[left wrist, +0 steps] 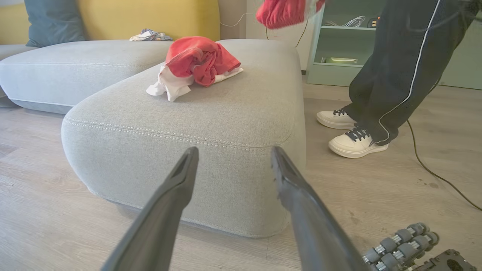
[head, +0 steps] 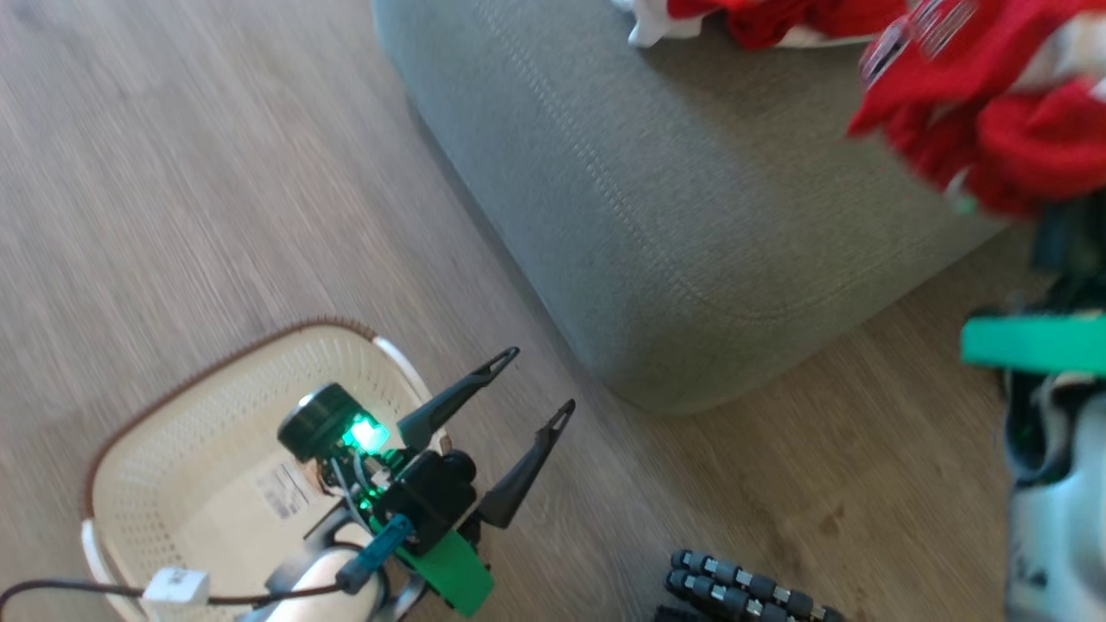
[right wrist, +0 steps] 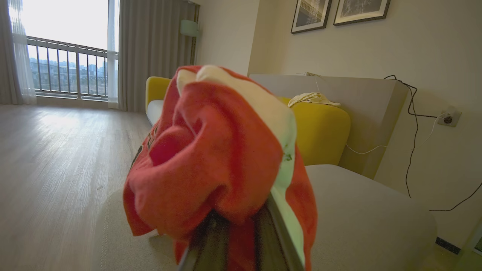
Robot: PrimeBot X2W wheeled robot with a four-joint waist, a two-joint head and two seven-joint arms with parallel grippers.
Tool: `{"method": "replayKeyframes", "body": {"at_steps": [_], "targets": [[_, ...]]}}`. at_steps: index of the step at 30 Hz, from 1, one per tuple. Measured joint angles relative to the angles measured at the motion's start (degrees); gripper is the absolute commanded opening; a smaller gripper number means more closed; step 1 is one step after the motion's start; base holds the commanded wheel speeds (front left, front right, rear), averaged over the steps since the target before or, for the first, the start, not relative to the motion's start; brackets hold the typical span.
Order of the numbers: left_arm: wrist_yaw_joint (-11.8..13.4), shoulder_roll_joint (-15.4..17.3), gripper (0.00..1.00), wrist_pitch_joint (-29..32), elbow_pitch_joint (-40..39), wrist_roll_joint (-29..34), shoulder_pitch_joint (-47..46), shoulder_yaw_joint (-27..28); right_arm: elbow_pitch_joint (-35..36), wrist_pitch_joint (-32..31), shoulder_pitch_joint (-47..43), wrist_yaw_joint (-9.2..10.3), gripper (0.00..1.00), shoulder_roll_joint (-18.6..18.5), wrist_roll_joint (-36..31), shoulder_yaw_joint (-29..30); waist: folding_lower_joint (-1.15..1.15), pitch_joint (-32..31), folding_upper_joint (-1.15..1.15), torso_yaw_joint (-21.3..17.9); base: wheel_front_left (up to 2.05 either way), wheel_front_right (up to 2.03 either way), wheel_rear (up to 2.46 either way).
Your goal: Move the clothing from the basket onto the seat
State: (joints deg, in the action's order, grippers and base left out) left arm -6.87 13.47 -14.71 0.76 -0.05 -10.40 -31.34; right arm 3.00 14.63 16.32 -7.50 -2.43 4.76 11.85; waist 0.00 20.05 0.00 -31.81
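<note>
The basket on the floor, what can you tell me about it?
The basket is cream-white perforated plastic, rounded-rectangular, with a brown woven-look rim and white side handles. It stands upright on the wooden floor near the grey seat, nothing visible inside but a label. The left gripper hides part of it.

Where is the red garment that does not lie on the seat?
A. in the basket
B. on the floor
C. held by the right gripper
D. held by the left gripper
C: the right gripper has its jaws shut on the bunched red garment, held in the air.
</note>
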Motion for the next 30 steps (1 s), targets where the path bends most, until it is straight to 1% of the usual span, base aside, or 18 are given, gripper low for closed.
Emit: {"method": "replayKeyframes", "body": {"at_steps": [5,9,13,19,22,27,30], "targets": [[-0.01,3.38,1.00,0.00,-2.00,0.16,-0.62,-0.11,-3.00,0.01,7.72,0.00,0.00,-1.03,1.19,4.66,0.01,4.70,0.00,0.92,0.00,0.00,0.00],[-0.08,6.25,1.00,0.00,-3.48,0.71,-2.43,-0.54,-7.40,0.01,15.44,0.00,0.00,-2.19,2.59,7.80,0.01,8.81,0.00,1.67,0.00,0.00,0.00],[-0.08,8.01,1.00,0.00,-5.01,0.71,-3.88,-0.78,-12.79,0.01,22.71,0.00,0.00,-4.35,3.55,9.76,0.01,12.45,0.00,2.40,0.00,0.00,0.00],[-0.07,9.78,1.00,0.00,-6.70,0.71,-5.23,-1.75,-22.19,0.01,33.07,0.00,0.00,-8.93,3.83,10.82,0.01,16.54,0.00,4.13,0.00,0.00,0.00],[0.00,10.14,1.00,0.00,-6.94,0.71,-5.82,-1.85,-25.38,0.01,36.79,0.00,0.00,-9.56,3.59,11.83,0.01,17.44,0.00,5.01,0.00,0.00,0.00],[0.58,10.51,1.00,0.00,-7.92,0.70,-6.67,-1.86,-32.53,0.02,43.91,0.00,0.00,-10.74,-1.31,12.24,0.00,19.88,0.00,6.90,0.00,0.00,0.00],[0.56,10.72,1.00,-0.01,-8.56,0.71,-8.41,-2.33,-37.16,0.00,47.72,-0.01,0.00,-11.57,-3.27,14.99,0.01,21.07,0.00,8.36,0.00,0.00,0.00]]}}
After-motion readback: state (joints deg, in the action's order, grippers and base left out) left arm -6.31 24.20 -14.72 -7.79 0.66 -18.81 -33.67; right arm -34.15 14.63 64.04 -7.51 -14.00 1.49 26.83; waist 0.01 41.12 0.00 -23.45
